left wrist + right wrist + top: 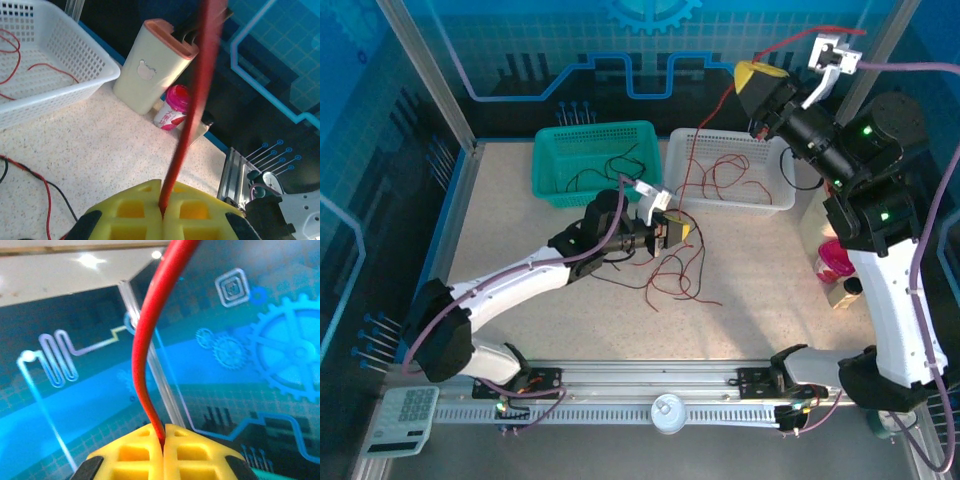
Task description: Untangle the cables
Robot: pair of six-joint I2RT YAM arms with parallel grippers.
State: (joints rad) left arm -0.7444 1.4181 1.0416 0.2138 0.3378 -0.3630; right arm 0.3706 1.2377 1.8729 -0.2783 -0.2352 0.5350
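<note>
A loose tangle of red and black cables (672, 278) lies on the table in the middle of the top view. My left gripper (686, 232) hovers well above that heap, shut on a red cable (192, 110) that rises taut from between its yellow fingertips (135, 210). High above the white basket, my right gripper (744, 76) is shut on a red cable (145, 340) that curves up out of its closed jaws. In the top view a red strand (705, 135) hangs from the raised gripper toward the basket and the heap.
A green basket (552, 168) at the back holds a few cables. Beside it a white basket (782, 196) holds several red ones. A cream container (152, 70) and a pink cup (172, 107) stand at the table's right edge. A calculator (405, 415) lies at the near left.
</note>
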